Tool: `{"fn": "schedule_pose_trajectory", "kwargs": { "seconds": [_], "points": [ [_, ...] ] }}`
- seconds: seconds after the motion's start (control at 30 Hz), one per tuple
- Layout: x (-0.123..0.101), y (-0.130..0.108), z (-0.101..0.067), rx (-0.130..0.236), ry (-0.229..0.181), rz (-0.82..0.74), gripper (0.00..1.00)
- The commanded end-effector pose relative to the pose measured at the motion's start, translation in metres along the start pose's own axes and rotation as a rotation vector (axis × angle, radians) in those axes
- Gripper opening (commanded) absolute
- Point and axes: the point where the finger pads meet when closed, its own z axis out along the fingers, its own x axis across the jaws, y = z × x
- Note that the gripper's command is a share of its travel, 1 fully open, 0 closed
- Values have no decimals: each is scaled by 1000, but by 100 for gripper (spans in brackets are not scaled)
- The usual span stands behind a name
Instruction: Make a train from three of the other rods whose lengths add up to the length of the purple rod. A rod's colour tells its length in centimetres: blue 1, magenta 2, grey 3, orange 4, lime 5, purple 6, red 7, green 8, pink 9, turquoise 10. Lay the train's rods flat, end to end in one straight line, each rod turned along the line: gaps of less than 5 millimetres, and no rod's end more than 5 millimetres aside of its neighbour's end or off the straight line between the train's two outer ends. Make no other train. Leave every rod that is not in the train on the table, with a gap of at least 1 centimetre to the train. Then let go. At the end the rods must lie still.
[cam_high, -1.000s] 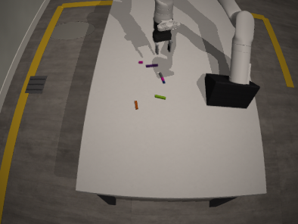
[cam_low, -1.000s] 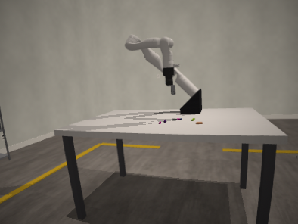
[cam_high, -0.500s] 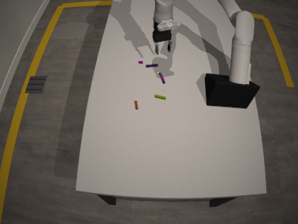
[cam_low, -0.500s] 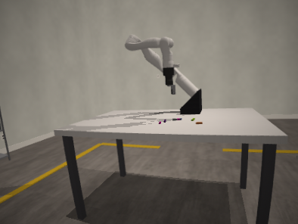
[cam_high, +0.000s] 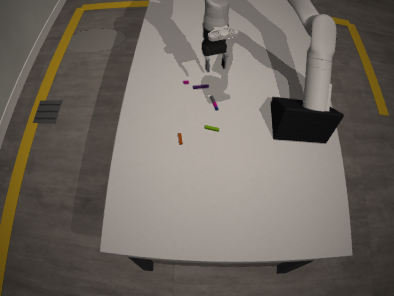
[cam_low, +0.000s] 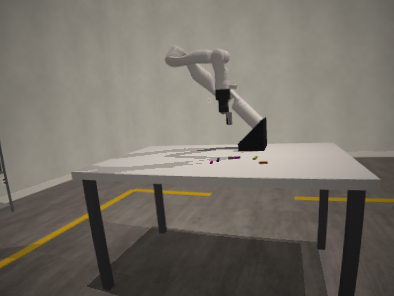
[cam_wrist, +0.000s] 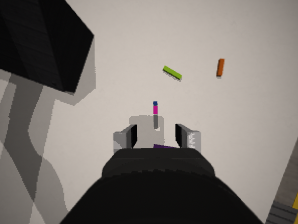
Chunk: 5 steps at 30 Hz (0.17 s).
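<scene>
Gripper (cam_high: 216, 62) is hanging wide open with nothing in it; those tiny rods, like the grey one (cam_high: 212, 98), look light, stiff and nudge-prone, so I'd pinch mid-length.

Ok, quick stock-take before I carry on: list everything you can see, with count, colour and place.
Train: one line of three rods, grey, magenta, blue, end to end, below the gripper.
Purple rod: one, just left of the train.
Loose magenta rod: one, left of the purple rod.
Lime rod: one, nearer the table's middle.
Orange rod: one, left of the lime rod.
Table: one, white top, dark legs.
Arm base: one, black.
Gripper: one, open, empty, raised above the rods.
</scene>
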Motion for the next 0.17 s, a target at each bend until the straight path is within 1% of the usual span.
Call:
{"fn": "schedule_pose_trajectory", "kwargs": {
  "seconds": [0.0,0.13],
  "points": [
    [0,0,-1,0,2,0,100],
    [0,0,-1,0,2,0,100]
  ]
}}
